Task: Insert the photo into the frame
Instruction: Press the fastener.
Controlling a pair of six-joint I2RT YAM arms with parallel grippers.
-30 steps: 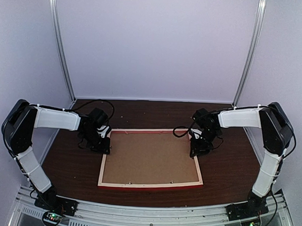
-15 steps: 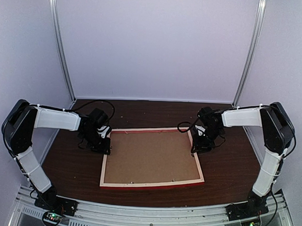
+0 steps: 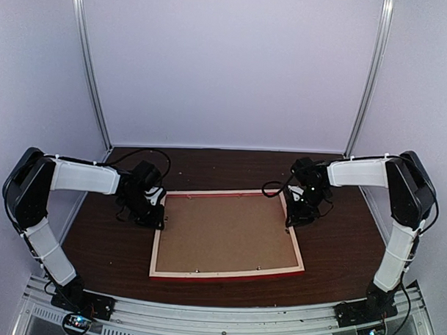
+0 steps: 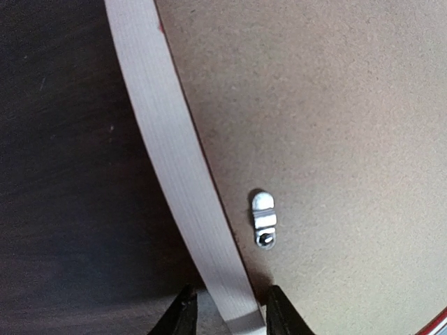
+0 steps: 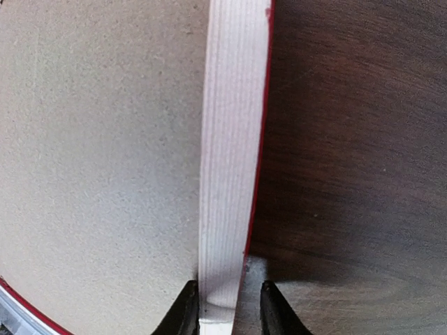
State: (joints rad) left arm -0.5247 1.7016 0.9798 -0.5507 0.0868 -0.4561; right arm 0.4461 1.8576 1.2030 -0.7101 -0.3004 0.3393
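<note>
While the frame (image 3: 227, 273) lies face down at the centre of the counter (image 3: 103, 244), left fingers (image 4: 183, 317) hold its rail narrowly at 10 o'clock, right fingers (image 5: 183, 314) likewise at 2 o'clock.

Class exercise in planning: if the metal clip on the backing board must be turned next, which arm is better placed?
Probably left: the left gripper straddles the frame right beside the clip, while the right gripper has no clip in its view.
</note>
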